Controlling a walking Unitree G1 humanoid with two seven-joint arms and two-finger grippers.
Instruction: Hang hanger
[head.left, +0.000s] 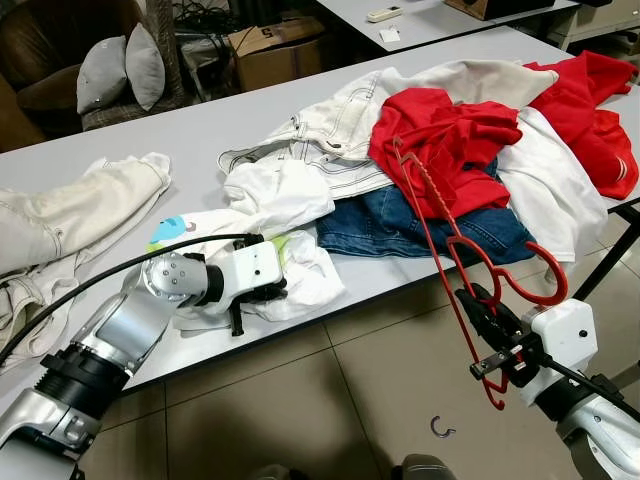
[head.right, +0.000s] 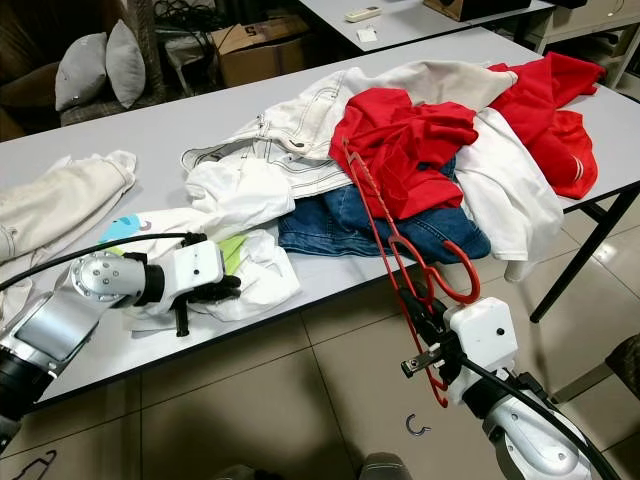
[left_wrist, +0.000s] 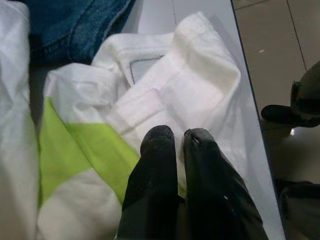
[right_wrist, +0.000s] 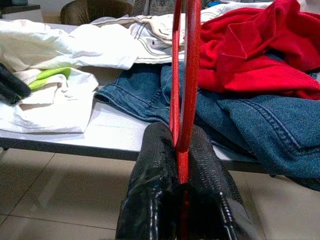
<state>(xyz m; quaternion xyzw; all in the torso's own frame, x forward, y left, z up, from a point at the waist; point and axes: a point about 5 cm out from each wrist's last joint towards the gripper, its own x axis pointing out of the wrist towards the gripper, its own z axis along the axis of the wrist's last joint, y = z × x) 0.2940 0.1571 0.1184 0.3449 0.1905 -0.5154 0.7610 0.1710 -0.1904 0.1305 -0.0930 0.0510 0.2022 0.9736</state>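
Clothes are lying heaped across the grey desk (head.left: 200, 130) in front of me. My right hand (head.left: 478, 312) is hovering off the desk's near edge, above the tiled floor (head.left: 300, 400), with its two black fingers (right_wrist: 155, 175) pressed together on the thin frame of a red hanger (head.left: 440, 215). The hanger is standing tilted: its frame is rising up and away from the hand toward a red garment (head.left: 440, 135) in the heap, its curved hook (head.left: 530, 280) is arching just beside the hand, and its lowest bit is dangling below the fingers. Beyond the hand, blue jeans (head.left: 400, 225) are lying at the desk's edge beneath the red garment, with white and cream clothing (head.left: 330, 125) piled around them.

My left hand (left_wrist: 172, 137) is hovering over a white garment with a lime-green patch (left_wrist: 165, 95) near the desk's edge; its fingertips are together, just above the fabric, and they are not pinching any cloth. A small metal hook (head.left: 441, 428) is lying on the floor below the right hand.
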